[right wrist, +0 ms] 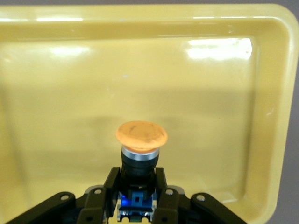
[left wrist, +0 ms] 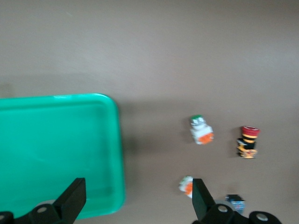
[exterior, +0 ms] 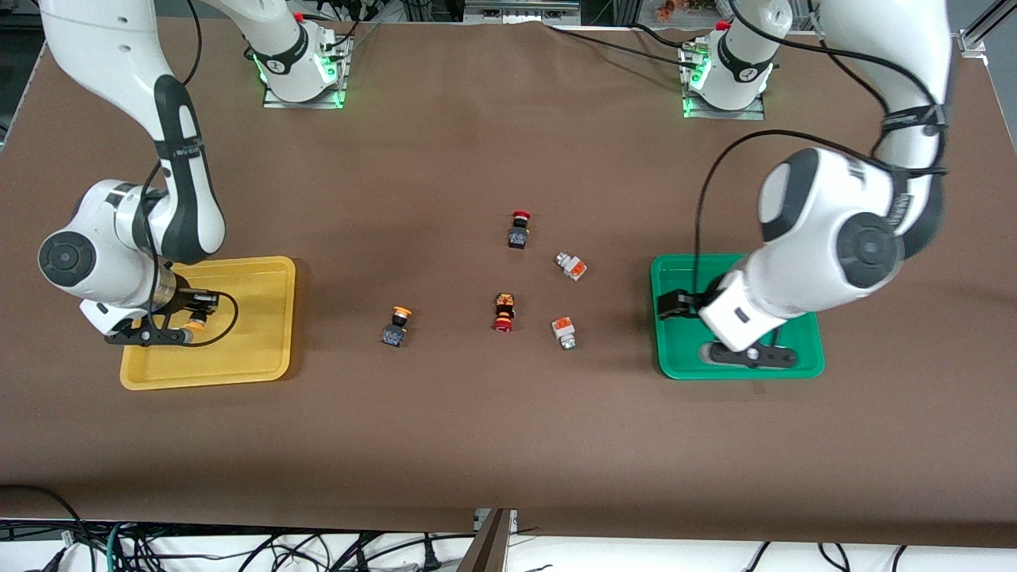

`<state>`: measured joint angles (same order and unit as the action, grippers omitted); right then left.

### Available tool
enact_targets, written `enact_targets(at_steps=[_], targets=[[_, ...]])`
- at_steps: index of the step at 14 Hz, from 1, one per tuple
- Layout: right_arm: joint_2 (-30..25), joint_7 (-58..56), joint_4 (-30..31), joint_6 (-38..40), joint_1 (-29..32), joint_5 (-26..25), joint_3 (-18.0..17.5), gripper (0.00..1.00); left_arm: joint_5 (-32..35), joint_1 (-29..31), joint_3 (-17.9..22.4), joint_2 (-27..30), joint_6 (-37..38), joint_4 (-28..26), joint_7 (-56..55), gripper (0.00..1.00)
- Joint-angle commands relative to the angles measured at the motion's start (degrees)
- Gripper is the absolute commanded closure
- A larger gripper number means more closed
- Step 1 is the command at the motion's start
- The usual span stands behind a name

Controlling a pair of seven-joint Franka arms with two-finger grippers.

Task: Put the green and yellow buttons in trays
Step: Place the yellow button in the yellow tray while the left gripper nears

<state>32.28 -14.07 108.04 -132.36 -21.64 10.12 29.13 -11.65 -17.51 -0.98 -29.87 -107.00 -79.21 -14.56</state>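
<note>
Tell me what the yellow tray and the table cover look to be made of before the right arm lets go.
The yellow tray looks like glossy moulded plastic: bright glare patches and rounded corners. The table cover looks like matte brown paper or cloth: no shine, a faint crease; which one is unclear. The right gripper holds the yellow-capped button over that tray.

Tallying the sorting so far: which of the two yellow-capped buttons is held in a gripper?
The yellow-capped button clamped in the right gripper over the yellow tray; the other yellow-capped button lies loose on the table.

Brown bench (exterior: pixel 477 445); yellow tray (exterior: pixel 262 357) lower left in the front view, green tray (exterior: pixel 663 318) lower right; orange-capped button (right wrist: pixel 141 140) with a dark body.
</note>
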Motion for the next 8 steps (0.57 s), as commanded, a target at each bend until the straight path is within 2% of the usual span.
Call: enact_targets(at_steps=[1,2,5,8], targets=[[0.9,-5.4,-0.8,-0.8,0.7,4.8,-0.7,0.58,-1.6,-3.8,0.7,-2.1,-1.4,0.6,-8.4,0.00],[1.4,-5.5,-2.3,-0.3,0.7,6.9,-0.7,0.01,-1.4,-4.4,0.7,-2.7,-2.1,0.6,-9.9,0.00],[0.8,-2.6,-5.7,4.5,-1.9,9.8,-2.4,0.00,-1.7,-6.2,0.7,-5.0,-5.6,0.6,-14.2,0.00],[0.8,10.3,-9.2,7.3,-5.8,9.9,-4.5,0.00,-1.3,-9.5,0.9,-6.9,-7.7,0.5,-20.6,0.00]])
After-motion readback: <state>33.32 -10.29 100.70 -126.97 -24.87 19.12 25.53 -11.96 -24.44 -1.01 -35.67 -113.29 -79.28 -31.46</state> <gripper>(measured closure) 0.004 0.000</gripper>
